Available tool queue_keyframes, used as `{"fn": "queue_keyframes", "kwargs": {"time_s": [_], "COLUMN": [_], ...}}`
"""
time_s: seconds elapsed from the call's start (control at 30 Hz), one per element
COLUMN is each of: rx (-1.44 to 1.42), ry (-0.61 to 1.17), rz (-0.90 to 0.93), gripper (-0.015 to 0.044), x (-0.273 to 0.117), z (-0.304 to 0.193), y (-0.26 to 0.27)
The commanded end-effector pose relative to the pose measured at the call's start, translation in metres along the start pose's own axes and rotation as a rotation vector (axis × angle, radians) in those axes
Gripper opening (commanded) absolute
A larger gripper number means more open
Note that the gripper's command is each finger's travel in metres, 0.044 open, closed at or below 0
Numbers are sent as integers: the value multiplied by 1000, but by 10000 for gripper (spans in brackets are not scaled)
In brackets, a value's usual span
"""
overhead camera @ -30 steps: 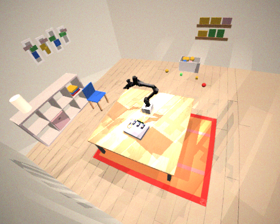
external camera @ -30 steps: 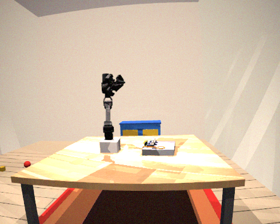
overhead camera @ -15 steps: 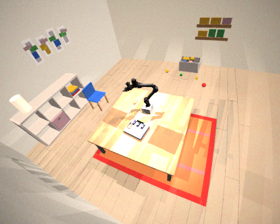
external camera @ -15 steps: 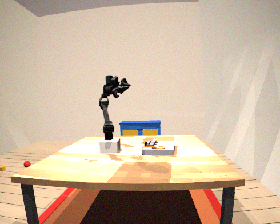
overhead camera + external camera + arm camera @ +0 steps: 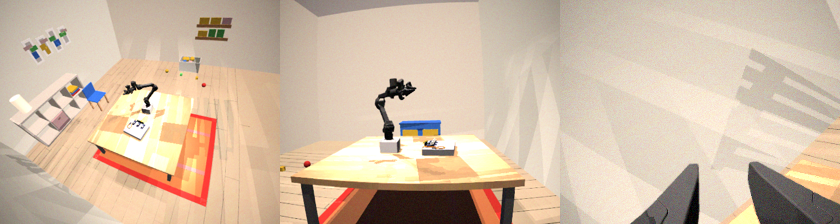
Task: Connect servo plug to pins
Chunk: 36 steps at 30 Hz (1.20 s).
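My gripper (image 5: pixel 125 92) (image 5: pixel 414 88) (image 5: pixel 723 171) is raised high above the table, well away from the holder. Its two dark fingers are partly open, with nothing between them in the wrist view. The pale grey holder (image 5: pixel 137 134) (image 5: pixel 438 152) lies on the table in front of the arm's base. Small dark blue parts stand on it, with a yellow piece at the edge nearest the arm. An orange loop of the lead (image 5: pixel 130 125) (image 5: pixel 440 147) lies at one side of its top. The plug, pins, coloured band and dot are too small to tell apart.
The white arm base (image 5: pixel 147 109) (image 5: pixel 390 146) stands on the wooden table (image 5: pixel 143 155) (image 5: pixel 380 174) beside the holder. A blue chair (image 5: pixel 96 96) stands beyond the table's edge. The wrist view shows pale wall with shadows and a strip of floor and table.
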<state>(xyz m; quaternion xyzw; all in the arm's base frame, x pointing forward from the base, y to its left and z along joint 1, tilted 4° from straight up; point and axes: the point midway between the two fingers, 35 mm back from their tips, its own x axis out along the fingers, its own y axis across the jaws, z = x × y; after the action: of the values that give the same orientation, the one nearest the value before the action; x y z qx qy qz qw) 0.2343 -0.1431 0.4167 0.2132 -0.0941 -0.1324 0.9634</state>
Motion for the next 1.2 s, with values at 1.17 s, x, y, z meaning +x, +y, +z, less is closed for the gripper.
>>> {"fn": "queue_keyframes", "kwargs": {"time_s": [1.17], "rx": [-302], "ry": [102], "rz": [201], "gripper": [115], "x": [30], "z": [-110], "y": [72]}}
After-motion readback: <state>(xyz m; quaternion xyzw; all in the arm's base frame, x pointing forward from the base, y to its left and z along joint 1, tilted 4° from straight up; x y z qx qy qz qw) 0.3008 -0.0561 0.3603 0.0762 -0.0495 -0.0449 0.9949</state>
